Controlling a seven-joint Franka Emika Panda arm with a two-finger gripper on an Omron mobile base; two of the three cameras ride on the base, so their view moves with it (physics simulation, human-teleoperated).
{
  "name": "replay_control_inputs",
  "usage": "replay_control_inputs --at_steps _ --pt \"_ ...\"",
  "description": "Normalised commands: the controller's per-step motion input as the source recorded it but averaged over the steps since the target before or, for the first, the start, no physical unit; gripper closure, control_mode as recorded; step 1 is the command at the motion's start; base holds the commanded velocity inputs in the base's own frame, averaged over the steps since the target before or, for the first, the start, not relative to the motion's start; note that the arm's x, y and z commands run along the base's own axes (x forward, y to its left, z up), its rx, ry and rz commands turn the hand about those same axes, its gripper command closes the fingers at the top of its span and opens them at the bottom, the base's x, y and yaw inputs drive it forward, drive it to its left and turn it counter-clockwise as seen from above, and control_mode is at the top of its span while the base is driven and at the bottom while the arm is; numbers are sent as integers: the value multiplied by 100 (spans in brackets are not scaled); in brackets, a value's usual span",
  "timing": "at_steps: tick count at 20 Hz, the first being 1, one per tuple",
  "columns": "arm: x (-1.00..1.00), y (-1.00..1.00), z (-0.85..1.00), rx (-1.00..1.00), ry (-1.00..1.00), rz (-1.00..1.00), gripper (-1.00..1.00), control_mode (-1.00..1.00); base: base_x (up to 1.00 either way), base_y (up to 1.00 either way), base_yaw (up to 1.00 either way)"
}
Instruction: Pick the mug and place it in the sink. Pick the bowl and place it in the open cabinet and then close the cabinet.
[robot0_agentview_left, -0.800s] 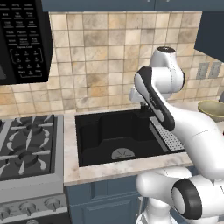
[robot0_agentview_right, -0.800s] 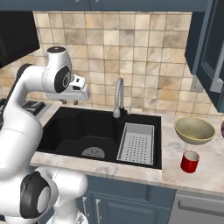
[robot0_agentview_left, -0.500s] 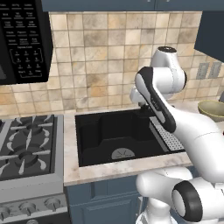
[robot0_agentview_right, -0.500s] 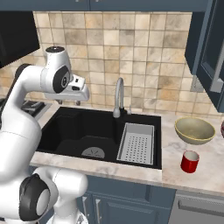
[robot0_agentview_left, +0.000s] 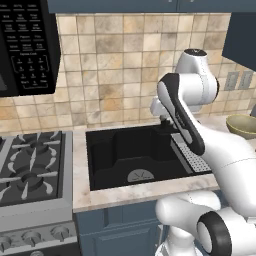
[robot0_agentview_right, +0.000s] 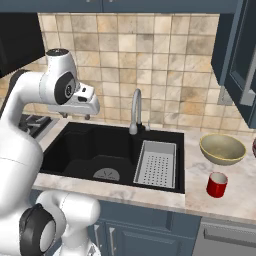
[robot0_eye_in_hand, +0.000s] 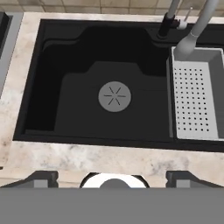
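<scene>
Beige tiles cover the wall behind a pale marble counter (robot0_agentview_right: 235, 192), and dark blue low cupboards run under it. Into this counter the sink (robot0_agentview_right: 75, 150) is set, a black rectangular basin whose long side runs along the wall. Its round grey drain (robot0_eye_in_hand: 114, 96) lies on the basin floor, and the grey perforated tray (robot0_eye_in_hand: 194, 100) fills the right end, with its long side going from front to back. The chrome faucet (robot0_agentview_right: 135, 111) stands at the back edge and curves forward over the tray.

On the counter right of the sink stands the mug (robot0_agentview_right: 217, 184), upright with its mouth up, near the front edge. Just behind it sits the bowl (robot0_agentview_right: 222, 148), also with the opening up, close to the mug but apart from it. The cabinet (robot0_agentview_right: 240, 50) hangs on the wall above and to the right of them; its door shows a vertical silver handle.

Above the counter edge in front of the sink hangs the gripper (robot0_agentview_right: 75, 115), pointing down at the basin. Its fingers (robot0_eye_in_hand: 43, 178) stand wide apart and hold nothing. Left of the sink there is a gas stove (robot0_agentview_left: 32, 167), and a black microwave (robot0_agentview_left: 25, 47) above it.
</scene>
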Motion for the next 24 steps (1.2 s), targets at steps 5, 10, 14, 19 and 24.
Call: replay_control_inputs --at_steps 5,10,14,19,24 --pt "-18 0 7 0 0 0 -100 -100 0 0 0" --pt "-11 0 0 0 0 0 -100 -100 0 0 0" --pt "-26 -2 0 0 0 0 -100 -100 0 0 0" --pt "-50 -3 0 0 0 0 -100 -100 0 0 0" --pt "-49 -6 0 0 0 0 -100 -100 0 0 0"
